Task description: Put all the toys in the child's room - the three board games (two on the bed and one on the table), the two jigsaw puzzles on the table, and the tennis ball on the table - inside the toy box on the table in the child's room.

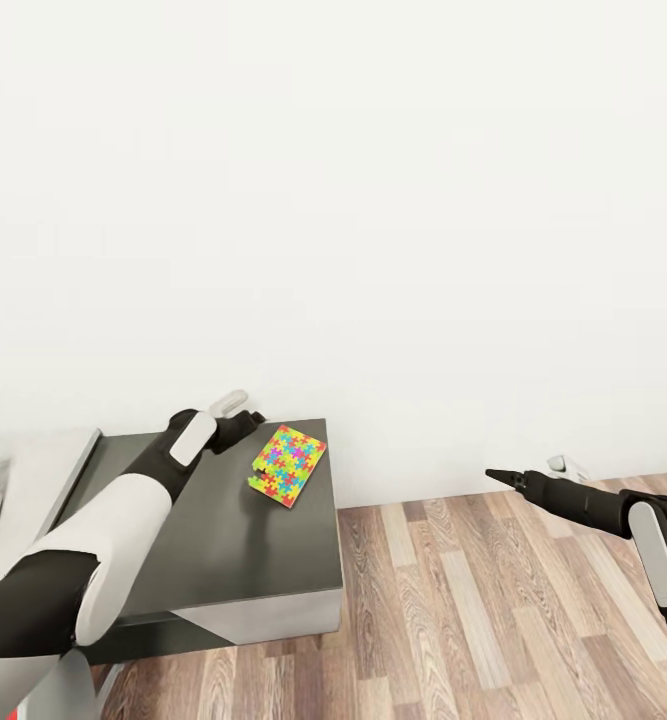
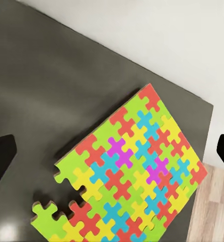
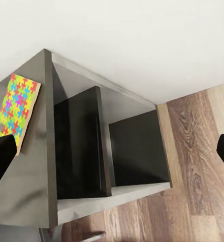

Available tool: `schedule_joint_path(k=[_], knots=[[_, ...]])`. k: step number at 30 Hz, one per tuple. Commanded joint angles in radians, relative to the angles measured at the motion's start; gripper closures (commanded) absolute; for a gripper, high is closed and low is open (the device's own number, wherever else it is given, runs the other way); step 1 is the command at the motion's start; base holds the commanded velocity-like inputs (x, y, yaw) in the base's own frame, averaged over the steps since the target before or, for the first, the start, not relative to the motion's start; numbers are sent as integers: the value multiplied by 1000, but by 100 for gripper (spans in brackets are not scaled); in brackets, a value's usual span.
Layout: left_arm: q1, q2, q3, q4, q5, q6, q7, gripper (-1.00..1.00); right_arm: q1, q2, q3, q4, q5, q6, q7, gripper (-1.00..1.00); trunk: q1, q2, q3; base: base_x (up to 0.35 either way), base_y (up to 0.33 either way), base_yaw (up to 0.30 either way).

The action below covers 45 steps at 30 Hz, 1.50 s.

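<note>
Left tool (image 1: pixel 241 412) open, beside jigsaw puzzle (image 1: pixel 288 466)

1. A dark grey desk (image 1: pixel 223 530) stands against the white wall (image 1: pixel 373 200), with its flat top facing up.
2. A jigsaw puzzle (image 1: pixel 288 466) lies flat on the desk top, close to the corner nearest the wall and near the side edge that drops to the floor.
3. The puzzle sits askew to the desk edges, and one of its corners is ragged, with pieces standing out of line.
4. The desk's side is open, split by a dark level shelf (image 3: pixel 81 146) into compartments.
5. A wood-plank floor (image 1: pixel 493 610) runs beside the desk, beyond the puzzle's side.
</note>
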Motion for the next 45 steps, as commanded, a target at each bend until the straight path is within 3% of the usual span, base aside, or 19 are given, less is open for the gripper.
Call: schedule_joint_path(k=[1, 15, 45], knots=[[0, 6, -8, -1, 11, 1, 9, -100, 0, 0, -1, -4, 6, 5, 7, -100, 1, -2, -2, 0, 0, 0], [1, 22, -7, 4, 12, 0, 9, -100, 3, 0, 0, -19, 6, 9, 6, -100, 1, -2, -7, 0, 0, 0], [1, 23, -8, 6, 11, -2, 9, -100, 3, 0, 0, -23, 6, 10, 7, -100, 1, -2, -52, 0, 0, 0]])
